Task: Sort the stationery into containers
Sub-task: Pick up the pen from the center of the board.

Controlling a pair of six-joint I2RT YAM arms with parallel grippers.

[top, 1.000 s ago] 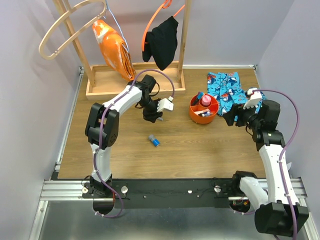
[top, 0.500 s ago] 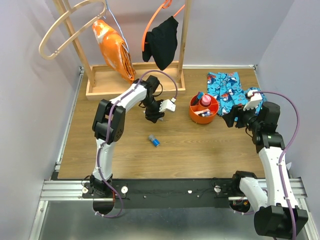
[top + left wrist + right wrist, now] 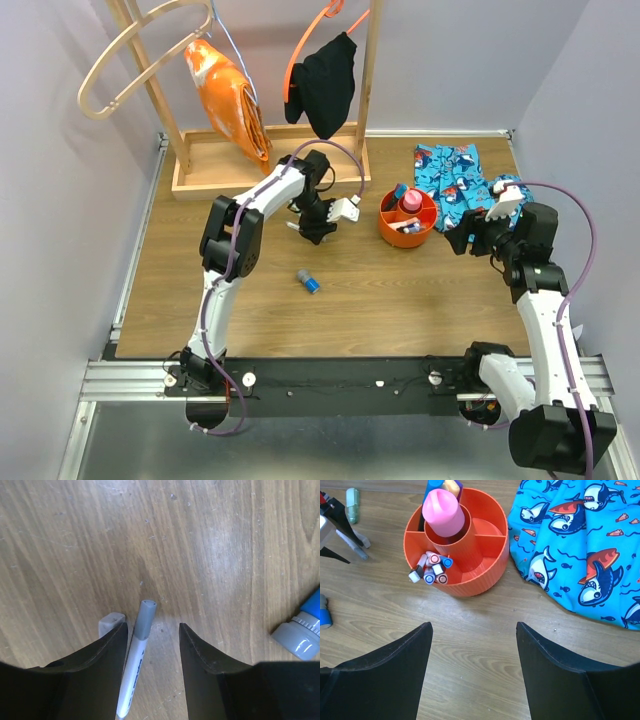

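A white marker with a grey cap (image 3: pixel 136 655) lies on the wood between the fingers of my left gripper (image 3: pixel 151 626). The jaws are open, one on each side of it, and the marker lies close to the left finger. In the top view the left gripper (image 3: pixel 312 232) is low over the table, left of the orange tub (image 3: pixel 408 218). The tub (image 3: pixel 492 555) holds a pink tube (image 3: pixel 443 512) and several markers (image 3: pixel 431 567). A blue marker with a grey cap (image 3: pixel 308 281) lies loose nearer the arms. My right gripper (image 3: pixel 473 625) is open and empty, right of the tub.
A small grey piece (image 3: pixel 111 622) lies by the left finger. A small green item (image 3: pixel 352 497) lies left of the tub. A blue shark-print cloth (image 3: pixel 580 545) lies right of the tub. A wooden rack (image 3: pixel 230 175) with hanging orange and black cloths stands at the back.
My left gripper has shifted a little to the right, toward the tub, and its arm has swung in behind it. The right arm has barely moved.
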